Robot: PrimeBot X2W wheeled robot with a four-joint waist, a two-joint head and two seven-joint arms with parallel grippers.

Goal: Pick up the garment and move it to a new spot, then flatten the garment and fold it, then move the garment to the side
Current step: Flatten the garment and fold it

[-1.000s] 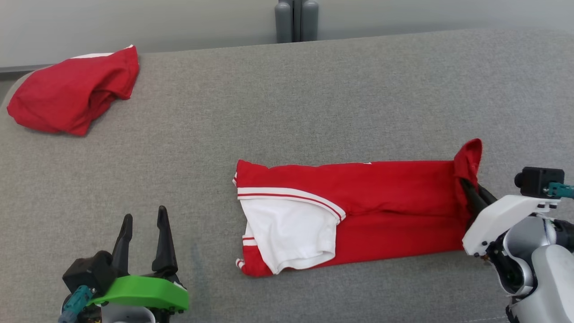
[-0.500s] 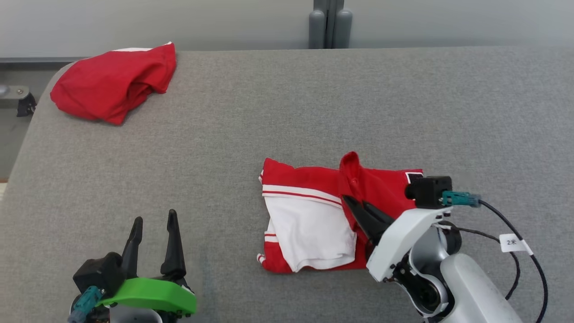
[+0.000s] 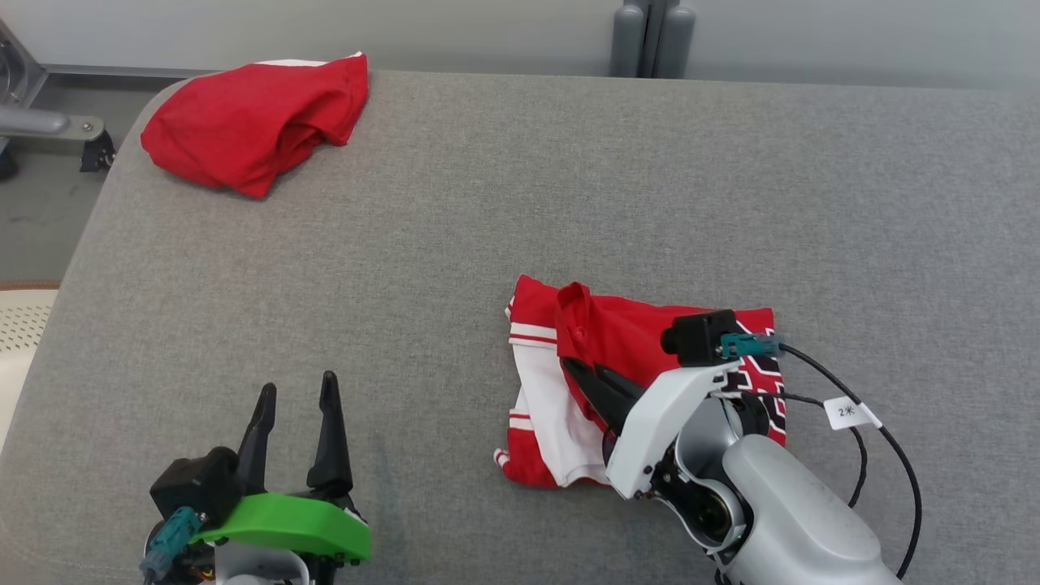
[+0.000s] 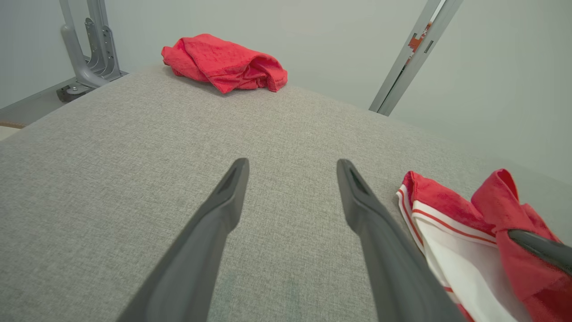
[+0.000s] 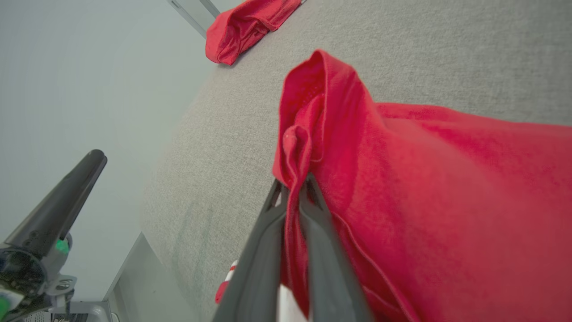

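Note:
The red and white garment (image 3: pixel 626 333) lies at the centre right of the grey padded table (image 3: pixel 487 203), its right end doubled over to the left, with a black and white print showing by the wrist. My right gripper (image 3: pixel 571 366) is shut on a raised red fold of that end; the right wrist view shows the cloth (image 5: pixel 402 179) pinched between the right gripper's (image 5: pixel 292 181) tips. My left gripper (image 3: pixel 297 386) stands open and empty at the lower left, apart from the garment (image 4: pixel 451 232). In the left wrist view the left gripper's (image 4: pixel 292 163) fingers spread over bare table.
A second, crumpled red garment (image 3: pixel 252 122) lies at the table's far left corner. A metal frame (image 3: pixel 49 126) stands beyond the left edge, and grey posts (image 3: pixel 650 36) behind the far edge. A tagged cable (image 3: pixel 853 414) loops from my right wrist.
My right gripper has carried the garment's right end up and over to the left, halving its length. The head camera has shifted, so the whole scene sits further right. The left gripper is unchanged.

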